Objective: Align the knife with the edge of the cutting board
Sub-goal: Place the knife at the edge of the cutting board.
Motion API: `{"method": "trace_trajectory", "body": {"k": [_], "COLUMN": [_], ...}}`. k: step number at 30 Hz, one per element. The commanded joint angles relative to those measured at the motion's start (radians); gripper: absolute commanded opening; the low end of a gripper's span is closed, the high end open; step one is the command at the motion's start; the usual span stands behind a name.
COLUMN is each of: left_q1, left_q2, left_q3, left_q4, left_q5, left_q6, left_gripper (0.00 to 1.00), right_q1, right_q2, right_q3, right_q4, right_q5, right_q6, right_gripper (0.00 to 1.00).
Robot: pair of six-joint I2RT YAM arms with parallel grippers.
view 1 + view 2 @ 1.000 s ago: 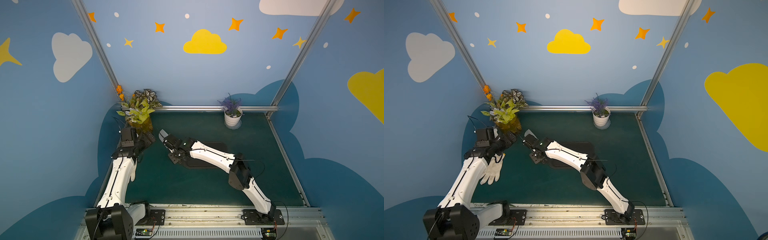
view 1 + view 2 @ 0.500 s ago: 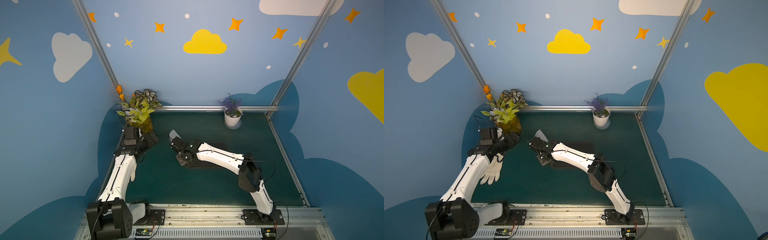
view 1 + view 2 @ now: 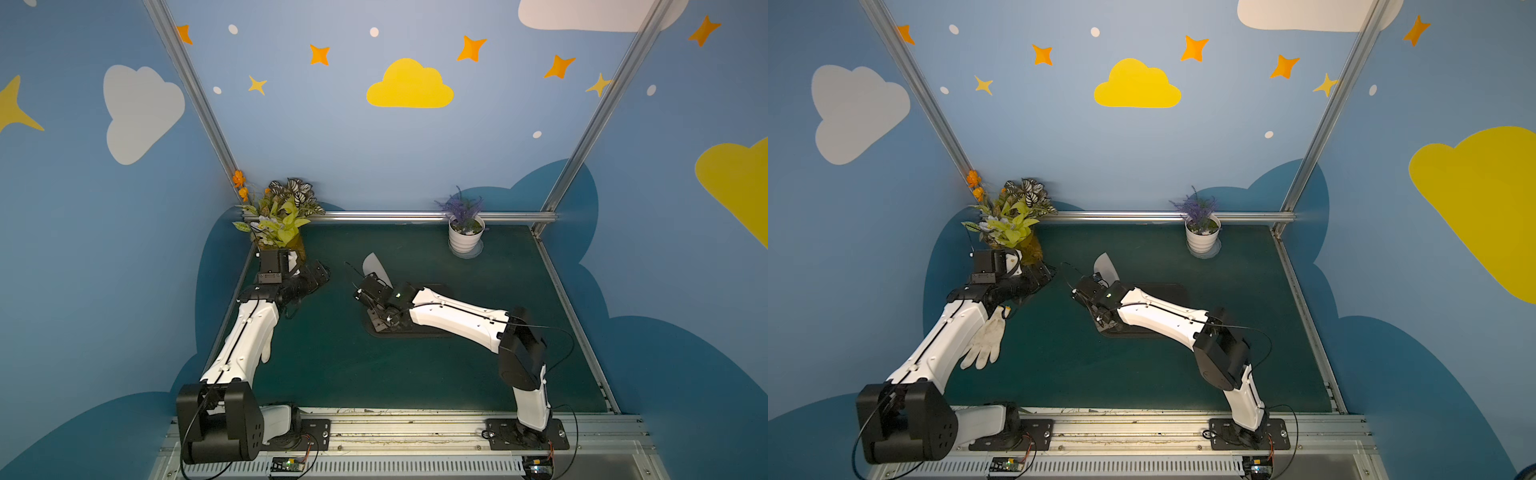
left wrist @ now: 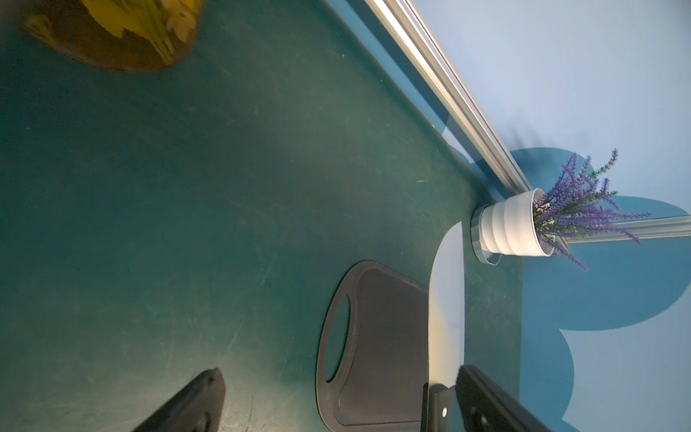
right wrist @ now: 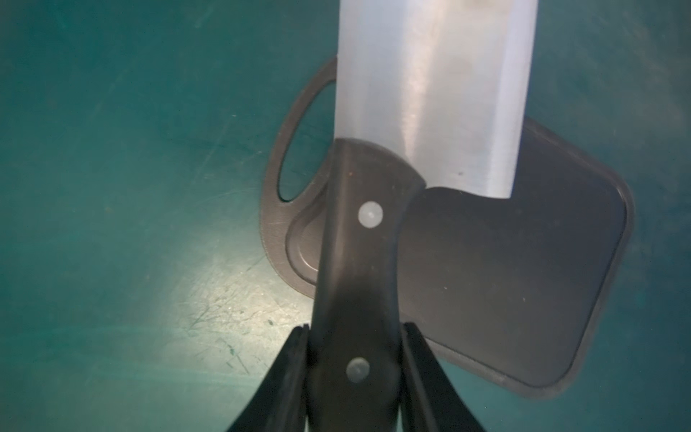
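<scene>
Right end effector [image 5: 355,331], clamped on the cleaver [image 5: 430,93] by its black handle, has carried it over the slot end of the cutting board [image 5: 523,262], so lowering along an edge seems next.

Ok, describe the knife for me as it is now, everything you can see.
The knife is a cleaver: a broad rectangular silver-grey blade, seemingly steel, and a black handle with two pale rivets. The right gripper has its jaws shut on the handle's rear, by the end rivet. It appears held above the cutting board, crossing its slot end, blade pointing toward the back wall. Nothing else touches it.
</scene>
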Motion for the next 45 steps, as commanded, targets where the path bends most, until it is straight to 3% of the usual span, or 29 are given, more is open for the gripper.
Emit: {"method": "trace_trajectory", "body": {"k": [1, 6, 23, 45], "left_q1": [-0.023, -0.081, -0.326, -0.402], "left_q2": [0.03, 0.06, -0.023, -0.062], "left_q3": [0.041, 0.065, 0.063, 0.035], "left_q4": [-0.001, -0.022, -0.029, 0.011], "left_q5": [0.064, 0.073, -0.104, -0.17], "left_q6": [0.037, 0.068, 0.165, 0.2], "left_gripper": [1.0, 1.0, 1.0, 1.0], "right_q1": [-0.006, -0.014, -0.037, -0.056], "right_q2": [-0.09, -0.155, -0.318, -0.459], "right_q3": [-0.043, -0.129, -0.373, -0.624], "right_q4": [0.002, 0.003, 0.059, 0.133], "right_q5": [0.08, 0.11, 0.163, 0.156], "right_q6": [0.091, 0.138, 0.236, 0.318], "right_gripper": [0.0, 0.0, 0.0, 0.0]}}
